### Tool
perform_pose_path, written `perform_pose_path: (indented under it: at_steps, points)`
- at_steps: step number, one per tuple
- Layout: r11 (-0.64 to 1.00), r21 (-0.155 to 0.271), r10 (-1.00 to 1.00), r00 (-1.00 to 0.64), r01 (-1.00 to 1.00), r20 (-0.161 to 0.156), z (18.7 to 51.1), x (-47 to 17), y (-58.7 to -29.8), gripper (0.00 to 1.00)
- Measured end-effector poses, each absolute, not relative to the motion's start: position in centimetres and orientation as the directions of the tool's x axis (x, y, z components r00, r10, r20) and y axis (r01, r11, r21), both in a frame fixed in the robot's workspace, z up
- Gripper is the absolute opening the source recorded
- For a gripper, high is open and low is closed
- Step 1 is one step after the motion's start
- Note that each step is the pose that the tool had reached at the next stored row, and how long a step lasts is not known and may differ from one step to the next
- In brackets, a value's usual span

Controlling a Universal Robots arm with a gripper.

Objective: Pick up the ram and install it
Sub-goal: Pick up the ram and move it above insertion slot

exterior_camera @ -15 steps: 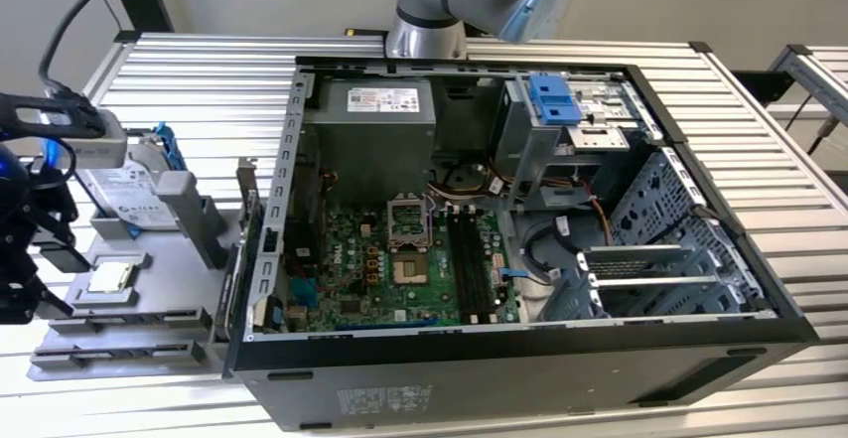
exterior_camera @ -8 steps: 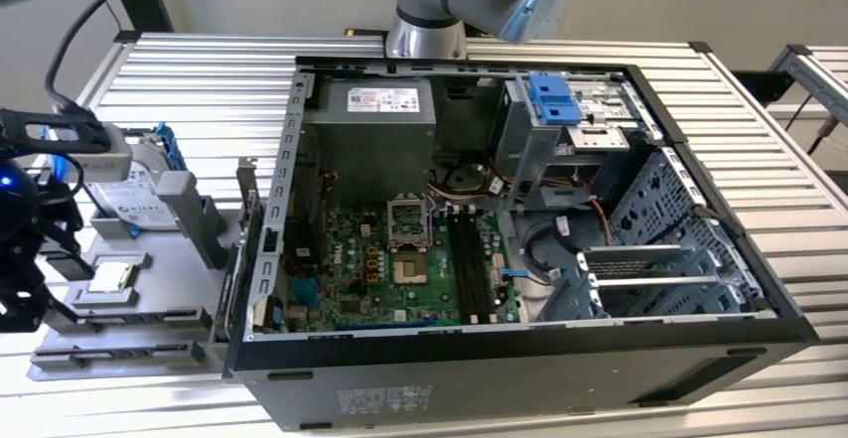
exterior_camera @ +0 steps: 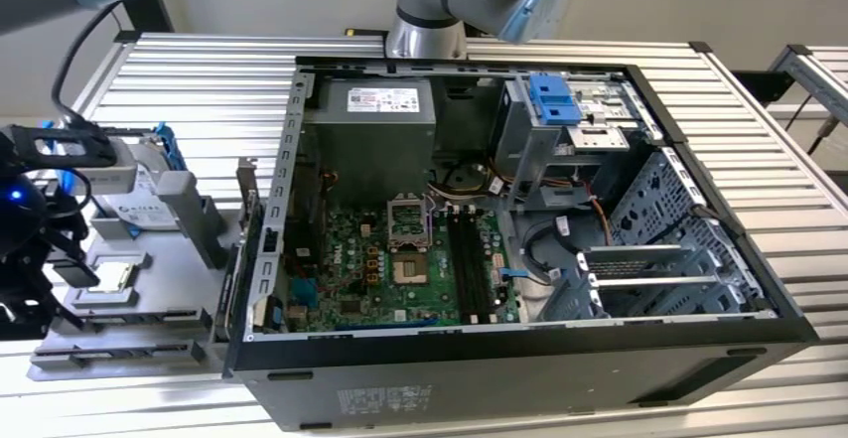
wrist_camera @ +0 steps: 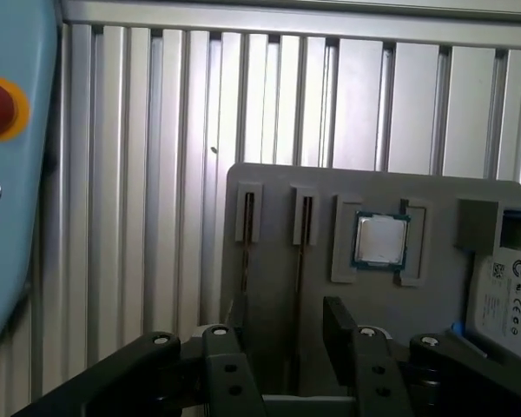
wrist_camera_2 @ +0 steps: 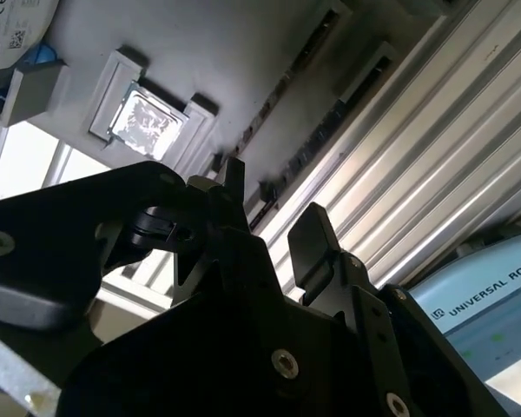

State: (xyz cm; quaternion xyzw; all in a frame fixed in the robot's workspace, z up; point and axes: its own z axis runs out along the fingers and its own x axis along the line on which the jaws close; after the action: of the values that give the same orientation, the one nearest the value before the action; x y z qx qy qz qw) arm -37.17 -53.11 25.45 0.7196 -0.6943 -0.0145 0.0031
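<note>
1. Exterior view: An open computer case (exterior_camera: 530, 378) is lying on a slatted metal table (exterior_camera: 199, 71), with its motherboard (exterior_camera: 397, 259) facing up. A grey tray (exterior_camera: 166, 299) is sitting just beside the case, at about 9 o'clock from it. A hard drive (exterior_camera: 133, 205) is resting at the tray's 12 o'clock end, with a processor chip (exterior_camera: 113, 274) nearer the middle. The gripper (exterior_camera: 38, 294) is hanging over the tray at the exterior view's left edge.

2. First wrist view: The gripper (wrist_camera: 285, 317) is holding its fingers (wrist_camera: 237, 326) wide apart, with nothing held between them. The ram (wrist_camera: 300, 269) is standing on edge in a tray slot, lining up with that gap. A second stick (wrist_camera: 245, 261) is sitting in the neighbouring slot, in line with one finger. The processor chip (wrist_camera: 381, 240) is lying in the next recess, with the hard drive (wrist_camera: 508, 295) past it. A blue pendant (wrist_camera: 9, 217) is resting on the table (wrist_camera: 156, 130).

3. Second wrist view: The gripper (wrist_camera_2: 269, 198) is gaping open and gripping nothing. Here the ram (wrist_camera_2: 286, 80), the stick nearer the processor chip (wrist_camera_2: 149, 123), is ending by one fingertip. The second stick (wrist_camera_2: 330, 115) is running towards the gap. I cannot tell which slot the gripper is truly over.
</note>
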Motion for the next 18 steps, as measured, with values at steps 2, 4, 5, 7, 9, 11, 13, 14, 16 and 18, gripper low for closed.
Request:
perform_pose_path:
  at_steps: [2, 4, 5, 7, 9, 11, 13, 14, 16, 18]
  points:
    - [-0.036, 0.025, -0.999, 0.036, -0.999, -0.016, 25.1, -37.2, -53.2, 1.0]
    - [-0.036, 0.025, -0.999, 0.035, -0.999, -0.017, 24.9, -37.2, -53.4, 1.0]
    - [-0.036, 0.025, -0.999, 0.035, -0.999, -0.017, 24.8, -37.2, -53.6, 1.0]
    - [-0.036, 0.025, -0.999, 0.036, -0.999, -0.017, 24.5, -37.2, -53.9, 1.0]
    - [-0.036, 0.025, -0.999, 0.036, -0.999, -0.017, 24.3, -37.2, -54.4, 1.0]
    - [-0.036, 0.025, -0.999, 0.036, -0.999, -0.017, 24.0, -37.2, -54.8, 1.0]
    - [-0.036, 0.025, -0.999, 0.036, -0.999, -0.017, 23.8, -37.2, -55.2, 1.0]
    - [-0.036, 0.025, -0.999, 0.036, -0.999, -0.017, 23.6, -37.2, -55.3, 1.0]
    - [-0.036, 0.025, -0.999, 0.036, -0.999, -0.017, 23.4, -37.2, -55.4, 1.0]
    - [-0.036, 0.025, -0.999, 0.036, -0.999, -0.017, 23.0, -37.2, -55.5, 1.0]
